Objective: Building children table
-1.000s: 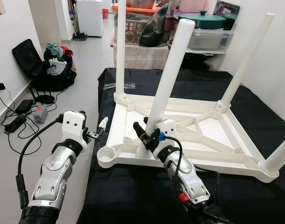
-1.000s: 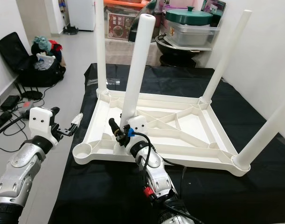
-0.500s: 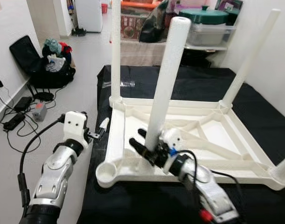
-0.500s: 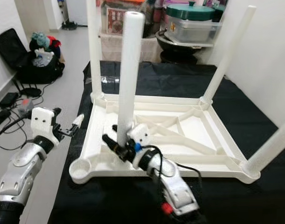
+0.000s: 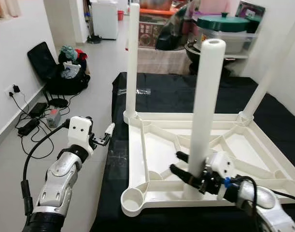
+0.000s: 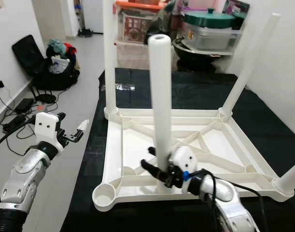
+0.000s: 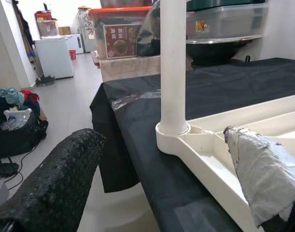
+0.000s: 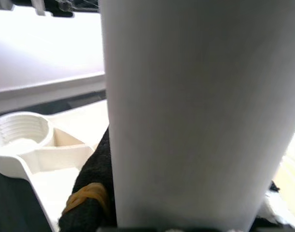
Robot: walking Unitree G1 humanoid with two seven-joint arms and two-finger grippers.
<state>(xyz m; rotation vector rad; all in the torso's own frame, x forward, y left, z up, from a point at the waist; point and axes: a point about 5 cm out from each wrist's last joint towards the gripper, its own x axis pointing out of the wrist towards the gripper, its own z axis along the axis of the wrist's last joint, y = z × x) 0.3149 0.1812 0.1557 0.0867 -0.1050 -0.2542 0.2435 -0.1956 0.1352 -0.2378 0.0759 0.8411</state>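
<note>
Left eye view: the white tabletop (image 5: 161, 150) lies upside down on the black cloth (image 5: 176, 92), underside ribs up; the right gripper (image 5: 186, 175) is clamped around the foot of a loose white leg (image 5: 203, 116), which stands upright on the near rail, close to the empty corner socket (image 5: 133, 199); another leg (image 5: 132, 60) is seated upright in the far left corner; the left gripper (image 5: 105, 137) hangs off the cloth's left edge over the floor (image 5: 89, 67), fingers parted, holding nothing.

Right eye view: same scene; a third leg (image 6: 248, 65) rises from the far right corner, a fourth (image 6: 288, 181) from the near right corner; a black bag (image 6: 38, 65) stuffed with clothes sits by the wall, cables (image 6: 12, 113) trail near it; a lidded green pot (image 6: 207, 21) rests on shelving behind.

Left wrist view: two fingers (image 7: 50, 181) spread wide apart, one black and pebbled, the other wrapped in pale tape; between them the seated far-corner leg stands in its socket at the tabletop's corner.

Right wrist view: the gripped leg looms right against the lens, a black finger (image 8: 91, 186) pressed to its side; the threaded empty socket sits just beside.
</note>
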